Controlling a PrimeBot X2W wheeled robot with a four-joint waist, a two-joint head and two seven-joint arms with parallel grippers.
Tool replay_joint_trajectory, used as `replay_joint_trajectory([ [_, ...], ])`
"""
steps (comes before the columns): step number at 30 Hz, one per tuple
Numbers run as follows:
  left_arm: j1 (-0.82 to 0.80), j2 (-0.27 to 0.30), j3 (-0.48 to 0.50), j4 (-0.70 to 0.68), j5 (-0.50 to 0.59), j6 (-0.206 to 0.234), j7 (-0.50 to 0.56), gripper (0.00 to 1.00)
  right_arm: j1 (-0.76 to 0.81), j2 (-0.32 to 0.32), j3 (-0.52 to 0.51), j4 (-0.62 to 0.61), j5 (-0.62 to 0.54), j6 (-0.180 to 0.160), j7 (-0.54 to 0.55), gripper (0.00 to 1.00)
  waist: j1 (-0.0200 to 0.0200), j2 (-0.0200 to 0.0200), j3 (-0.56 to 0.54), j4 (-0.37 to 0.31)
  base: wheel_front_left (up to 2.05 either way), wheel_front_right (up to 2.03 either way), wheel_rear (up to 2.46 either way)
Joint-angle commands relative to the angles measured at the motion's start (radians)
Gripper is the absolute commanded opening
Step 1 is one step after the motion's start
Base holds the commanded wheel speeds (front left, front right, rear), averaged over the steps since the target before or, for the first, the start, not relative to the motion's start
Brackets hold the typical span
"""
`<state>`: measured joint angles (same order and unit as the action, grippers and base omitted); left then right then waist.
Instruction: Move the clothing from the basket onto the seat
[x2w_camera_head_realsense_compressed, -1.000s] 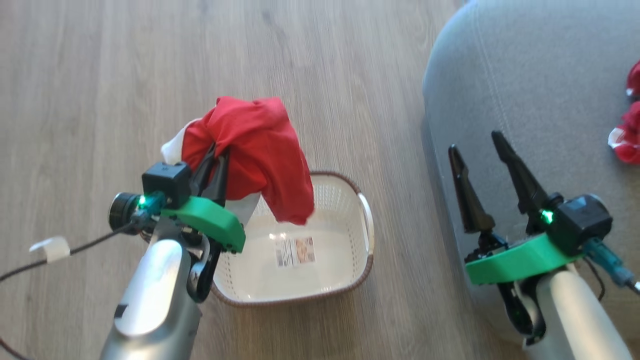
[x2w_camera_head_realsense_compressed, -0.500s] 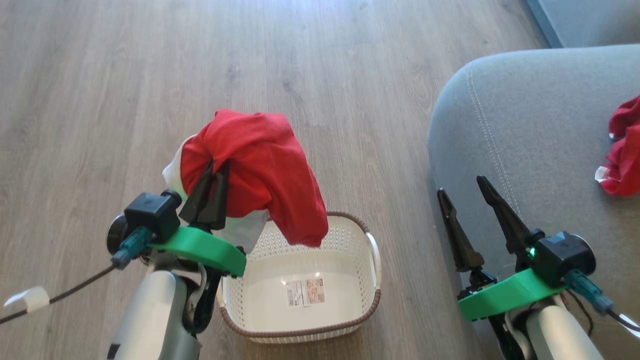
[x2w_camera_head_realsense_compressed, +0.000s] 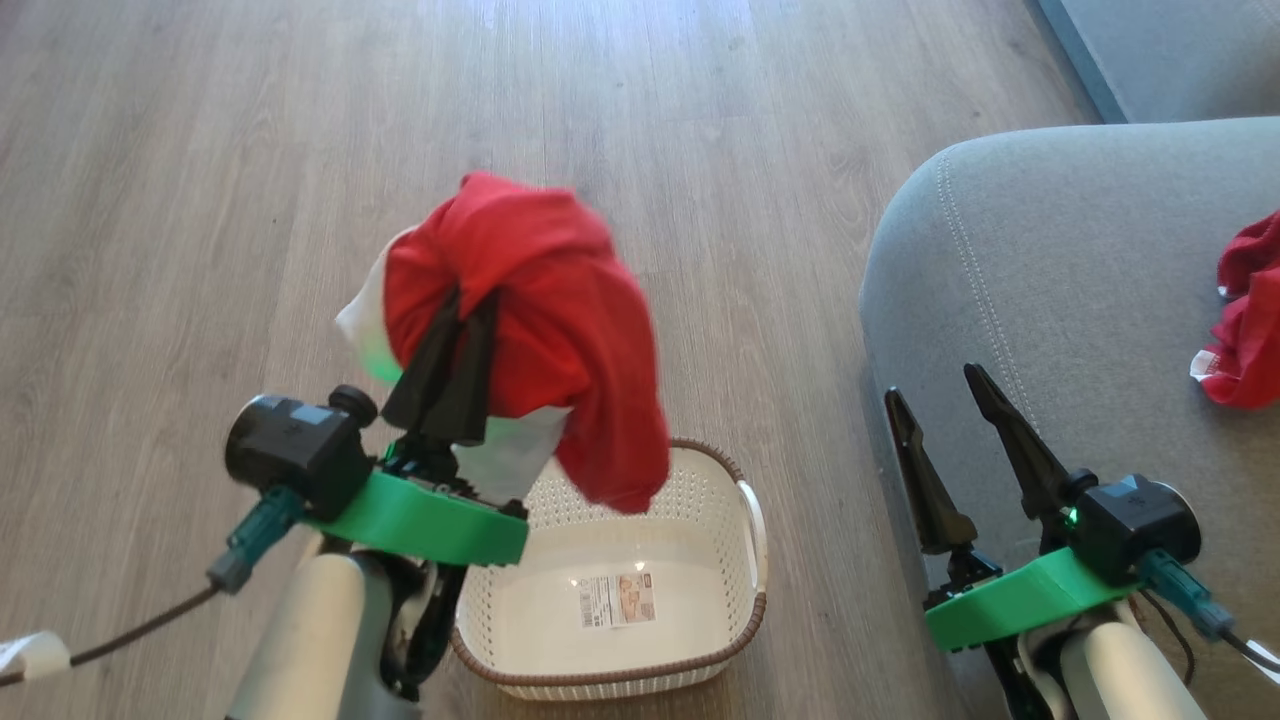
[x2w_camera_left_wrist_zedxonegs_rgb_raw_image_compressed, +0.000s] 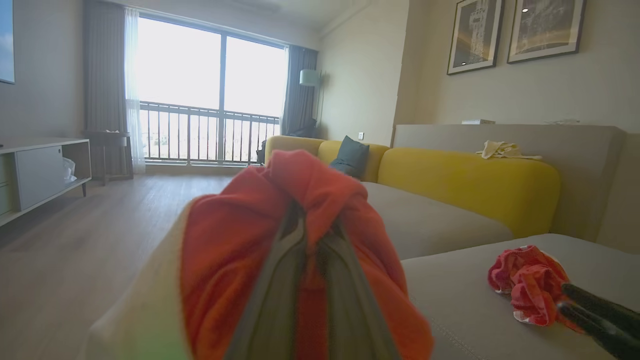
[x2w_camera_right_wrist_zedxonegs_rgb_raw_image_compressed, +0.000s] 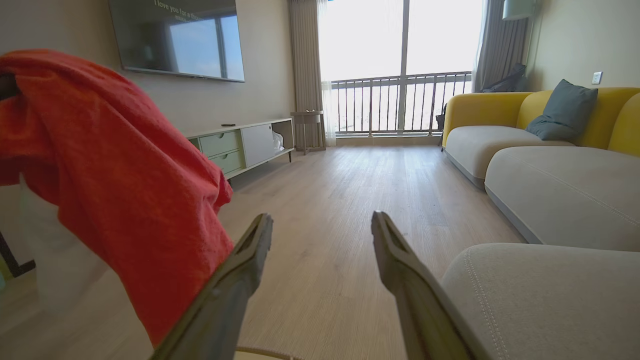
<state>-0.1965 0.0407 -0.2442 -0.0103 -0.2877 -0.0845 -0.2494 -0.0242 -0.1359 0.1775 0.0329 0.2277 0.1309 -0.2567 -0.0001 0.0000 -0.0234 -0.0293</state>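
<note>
My left gripper (x2w_camera_head_realsense_compressed: 470, 305) is shut on a red garment with white trim (x2w_camera_head_realsense_compressed: 545, 320), which hangs in the air above the far left part of the basket (x2w_camera_head_realsense_compressed: 745, 625). The cream basket stands on the floor with just a barcode sticker (x2w_camera_head_realsense_compressed: 617, 600) inside. In the left wrist view the same garment (x2w_camera_left_wrist_zedxonegs_rgb_raw_image_compressed: 235, 250) wraps my closed fingers (x2w_camera_left_wrist_zedxonegs_rgb_raw_image_compressed: 280, 280). My right gripper (x2w_camera_head_realsense_compressed: 935, 385) stands open over the near edge of the grey seat (x2w_camera_head_realsense_compressed: 1080, 290), nothing between its fingers. Another red garment (x2w_camera_head_realsense_compressed: 1245, 335) lies on the seat at the right, also seen as a crumpled heap (x2w_camera_left_wrist_zedxonegs_rgb_raw_image_compressed: 527, 280).
Wooden floor (x2w_camera_head_realsense_compressed: 300, 150) spreads to the left and beyond the basket. A yellow-backed sofa (x2w_camera_left_wrist_zedxonegs_rgb_raw_image_compressed: 465, 175) with a dark cushion (x2w_camera_right_wrist_zedxonegs_rgb_raw_image_compressed: 562, 112) runs behind the seat. A low TV cabinet (x2w_camera_right_wrist_zedxonegs_rgb_raw_image_compressed: 240, 145) stands by the left wall, with a balcony window at the far end.
The head camera has shifted, so basket and seat sit lower in the picture. My left gripper has lifted the red garment higher above the basket. The right gripper stays open.
</note>
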Motion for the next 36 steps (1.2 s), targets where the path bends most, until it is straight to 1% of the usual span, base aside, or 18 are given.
replay_joint_trajectory([
  [1,-0.035,0.01,0.012,-0.075,0.01,-0.003,-0.012,0.0,-0.014,-0.005,0.016,-0.036,-0.011,0.0,-0.005,1.0,0.0001,0.0,0.0,0.0,0.0,0.0,0.0],
  [5,-0.039,0.01,-0.033,-0.156,0.019,-0.01,-0.012,0.0,-0.001,0.002,0.0,-0.044,-0.014,0.0,-0.005,1.0,0.0001,0.0,0.001,-0.002,0.0,0.0,0.0],
  [8,-0.046,0.01,-0.06,-0.176,0.025,-0.012,-0.012,0.0,0.012,0.005,-0.007,-0.043,-0.015,0.0,-0.005,1.0,0.0001,0.0,0.002,-0.003,0.0,0.0,0.0],
  [10,-0.053,0.01,-0.07,-0.192,0.035,-0.004,-0.012,0.0,0.019,0.002,-0.007,-0.037,-0.018,0.0,-0.005,1.0,0.0001,0.0,0.004,-0.005,0.0,0.0,0.0],
  [13,-0.055,0.01,-0.081,-0.203,0.038,0.015,-0.012,0.0,0.023,-0.003,-0.006,-0.033,-0.026,0.0,-0.005,1.0,0.0001,0.0,0.006,-0.007,0.0,0.0,0.0],
  [15,-0.056,0.01,-0.087,-0.211,0.038,0.02,-0.012,0.0,0.022,-0.001,-0.007,-0.032,-0.026,0.0,-0.005,1.0,0.0001,0.0,0.008,-0.01,0.0,0.0,0.0],
  [24,-0.053,0.009,-0.102,-0.212,0.042,0.014,-0.012,0.0,0.022,0.004,-0.009,-0.032,-0.027,0.0,-0.005,1.0,0.0001,0.0,0.012,-0.01,0.0,0.0,0.0],
  [30,-0.05,0.009,-0.099,-0.204,0.043,0.013,-0.012,0.0,-0.002,-0.026,0.038,-0.05,-0.032,0.0,-0.005,1.0,0.0001,0.0,0.014,-0.014,0.0,0.0,0.0],
  [36,-0.05,0.009,-0.093,-0.198,0.048,0.009,-0.012,0.0,-0.02,-0.103,0.124,-0.127,-0.02,0.0,-0.005,1.0,0.0001,0.0,0.017,-0.018,0.0,0.0,0.0],
])
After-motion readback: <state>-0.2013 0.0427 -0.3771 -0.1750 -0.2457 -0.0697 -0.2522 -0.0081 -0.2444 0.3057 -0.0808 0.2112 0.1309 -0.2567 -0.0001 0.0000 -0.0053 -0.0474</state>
